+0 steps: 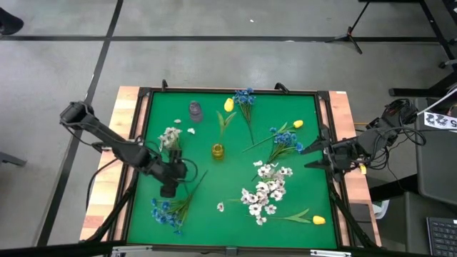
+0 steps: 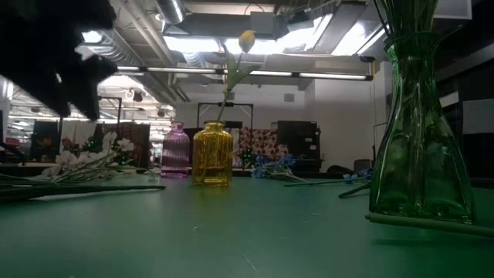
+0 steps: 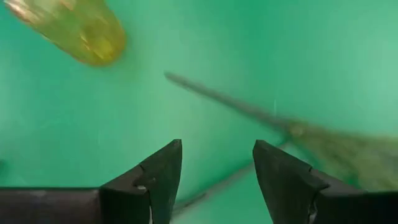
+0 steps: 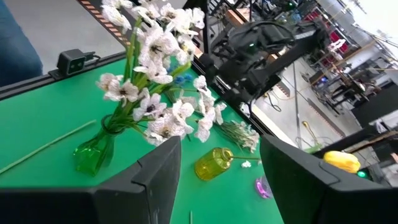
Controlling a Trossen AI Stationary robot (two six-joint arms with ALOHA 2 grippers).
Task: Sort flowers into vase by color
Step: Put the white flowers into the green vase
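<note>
My left gripper (image 1: 169, 189) (image 3: 217, 146) hangs open at the table's near left, pointing steeply down over the thin stem (image 3: 205, 194) of a blue sprig (image 1: 166, 209) that lies flat on the green mat. A second stem (image 3: 236, 106) crosses the mat farther off. The yellow vase (image 1: 218, 150) (image 2: 212, 154) holds one yellow tulip (image 1: 228, 105). White flowers (image 1: 264, 189) fill the green vase (image 2: 421, 154) (image 4: 93, 155). The purple vase (image 1: 195, 109) stands at the back. My right gripper (image 1: 308, 157) (image 4: 221, 140) waits open at the right edge.
Loose on the mat lie a white sprig (image 1: 170, 135), blue sprigs (image 1: 245, 96) (image 1: 285, 139), a yellow bud (image 1: 298, 124) and a yellow tulip (image 1: 318, 220). A raised dark frame (image 1: 143, 143) borders the mat.
</note>
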